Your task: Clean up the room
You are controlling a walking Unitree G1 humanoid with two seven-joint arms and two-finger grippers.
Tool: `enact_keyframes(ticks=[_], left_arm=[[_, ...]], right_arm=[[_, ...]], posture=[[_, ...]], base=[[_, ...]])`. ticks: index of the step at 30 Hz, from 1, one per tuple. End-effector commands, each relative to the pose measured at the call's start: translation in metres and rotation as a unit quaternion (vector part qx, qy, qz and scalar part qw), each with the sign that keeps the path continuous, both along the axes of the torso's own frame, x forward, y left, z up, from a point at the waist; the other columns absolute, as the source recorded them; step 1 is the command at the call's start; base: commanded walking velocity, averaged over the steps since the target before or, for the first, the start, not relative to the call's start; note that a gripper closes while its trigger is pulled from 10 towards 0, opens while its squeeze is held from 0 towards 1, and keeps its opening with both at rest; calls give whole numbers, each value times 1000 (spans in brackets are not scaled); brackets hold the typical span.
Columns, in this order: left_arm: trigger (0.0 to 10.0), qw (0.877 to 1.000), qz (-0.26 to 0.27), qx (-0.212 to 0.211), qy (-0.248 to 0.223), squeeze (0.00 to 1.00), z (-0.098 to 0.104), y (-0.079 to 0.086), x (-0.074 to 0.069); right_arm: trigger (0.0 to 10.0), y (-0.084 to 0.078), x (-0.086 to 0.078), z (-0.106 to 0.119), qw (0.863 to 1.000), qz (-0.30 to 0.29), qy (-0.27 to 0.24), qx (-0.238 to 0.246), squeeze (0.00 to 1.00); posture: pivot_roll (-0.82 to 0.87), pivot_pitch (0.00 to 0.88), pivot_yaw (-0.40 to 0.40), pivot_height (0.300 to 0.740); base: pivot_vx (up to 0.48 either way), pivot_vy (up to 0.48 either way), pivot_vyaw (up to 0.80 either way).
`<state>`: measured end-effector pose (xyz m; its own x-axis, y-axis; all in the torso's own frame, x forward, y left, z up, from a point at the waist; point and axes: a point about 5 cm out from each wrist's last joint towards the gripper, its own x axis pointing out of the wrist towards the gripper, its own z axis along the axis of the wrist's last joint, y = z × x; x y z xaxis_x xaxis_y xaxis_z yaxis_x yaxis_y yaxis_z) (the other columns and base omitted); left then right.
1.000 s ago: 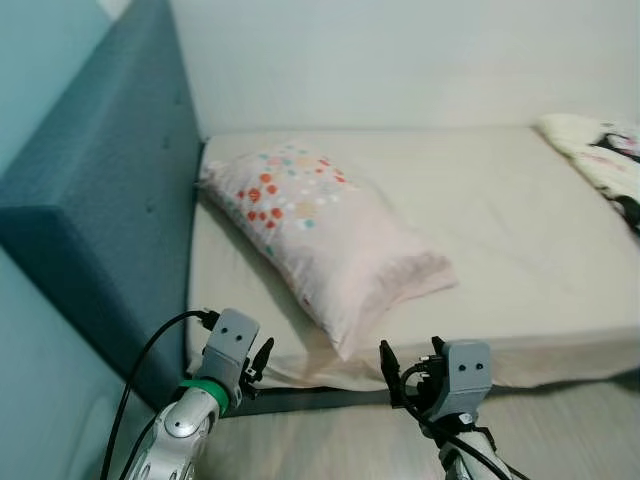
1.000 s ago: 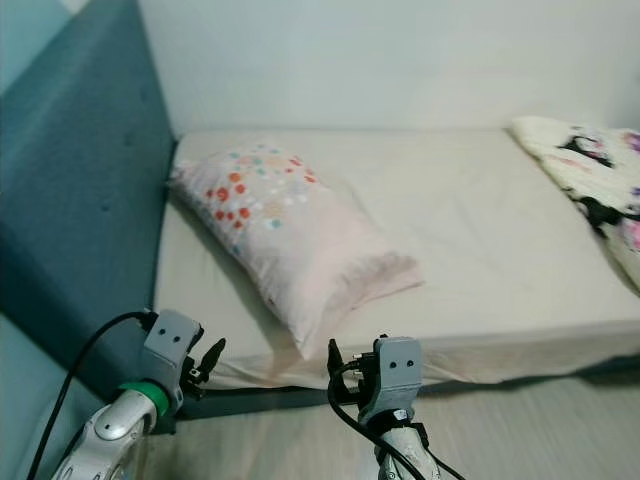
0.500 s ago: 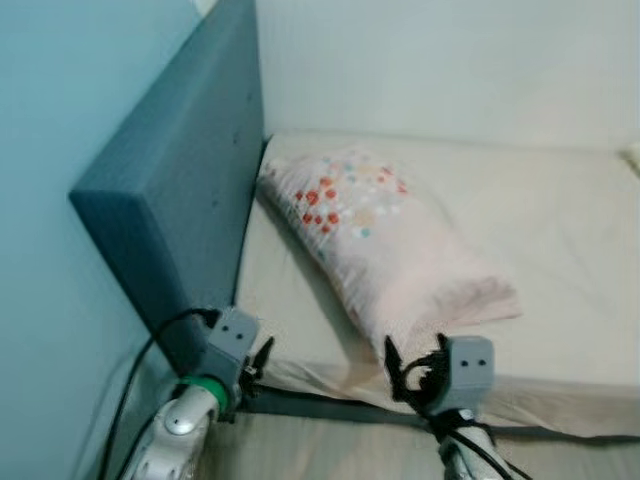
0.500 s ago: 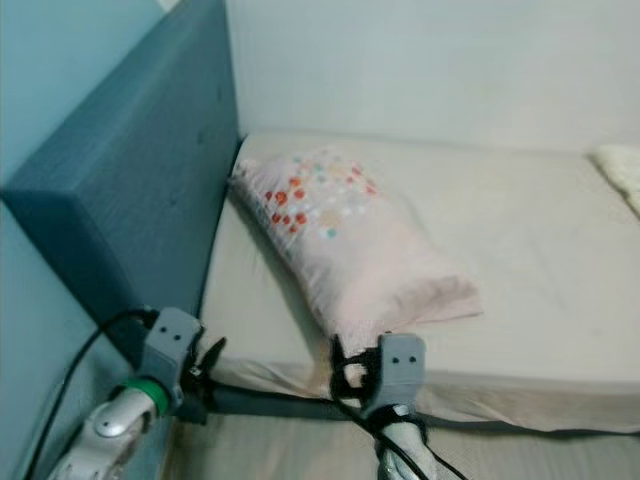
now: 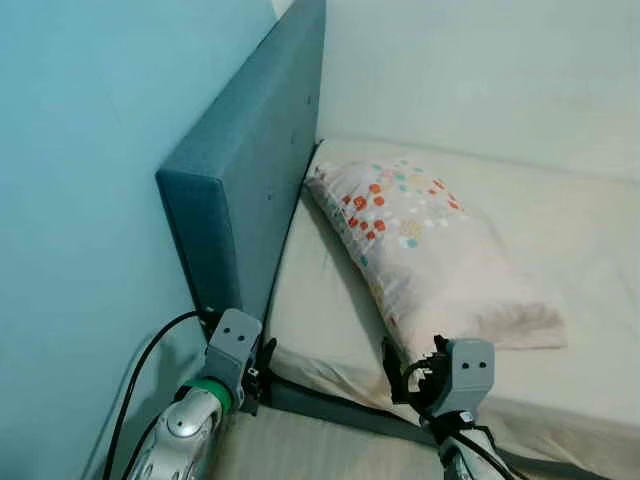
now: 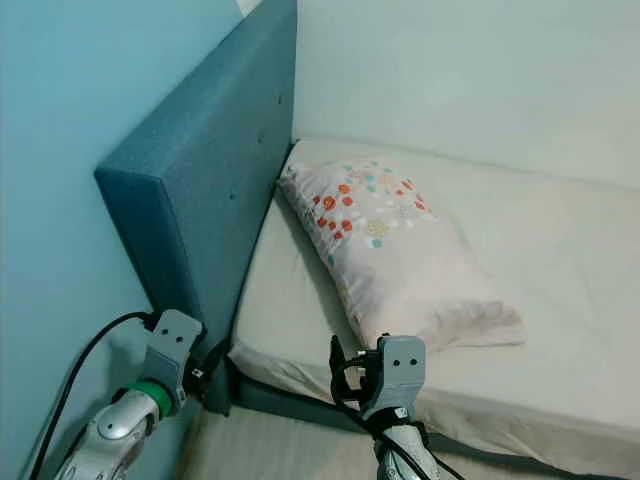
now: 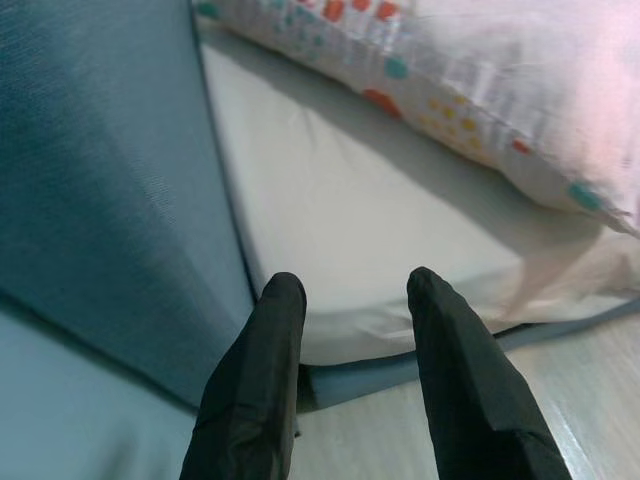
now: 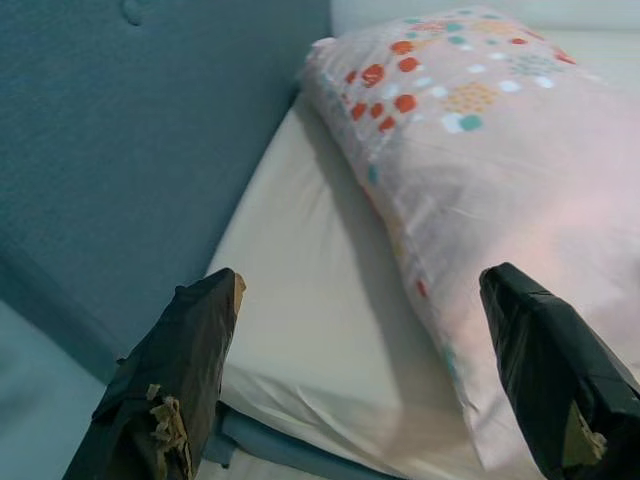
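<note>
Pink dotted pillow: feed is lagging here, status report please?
Both pincers open, empty, short of the bed edge. Pink dotted fabric pillow lies askew on the beige mattress, beside the teal padded headboard. Nothing in the way.

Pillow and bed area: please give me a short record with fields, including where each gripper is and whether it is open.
pillow: pink, with coloured dots, lying on the mattress, one corner near the headboard
mattress: cream sheet
headboard: blue-green upholstered panel, upright at the bed's head
wall: light blue, beside the headboard
left gripper: open, empty, held low before the mattress corner by the headboard
right gripper: wide open, empty, facing the pillow's near end
</note>
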<state>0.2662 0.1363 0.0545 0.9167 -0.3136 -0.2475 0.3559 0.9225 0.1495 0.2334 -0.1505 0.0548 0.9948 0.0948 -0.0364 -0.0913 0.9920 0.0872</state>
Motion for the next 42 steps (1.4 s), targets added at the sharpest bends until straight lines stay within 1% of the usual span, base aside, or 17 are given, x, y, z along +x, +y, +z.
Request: enact_keyframes(ticks=[1, 9, 22, 27, 42], left_arm=[[10000, 1000, -4, 1, 11, 0, -5, -2, -2], [10000, 1000, -5, 1, 12, 0, -5, -2, -2], [10000, 1000, -9, 3, 8, 0, -4, -1, -1], [10000, 1000, -14, 0, -1, 0, -2, -3, -1], [10000, 1000, -17, -2, -4, 0, -1, -4, 1]], right_arm=[[10000, -5, -3, -4, 1000, -12, 8, 6, 0], [10000, -6, -4, -4, 1000, -15, 10, 8, 0], [10000, -4, -2, -2, 1000, -13, 3, 4, 0], [10000, -3, -1, -2, 1000, -10, 1, 2, 0], [10000, -4, 0, -2, 1000, -11, 4, 0, 0]], posture=[[-2, 9, 1, 740], [-2, 9, 1, 740], [-7, 12, 13, 740], [-7, 12, 13, 740], [-9, 11, 12, 740]], base=[[0, 0, -800], [0, 0, -800], [0, 0, 0], [288, 0, 0], [473, 0, 0]])
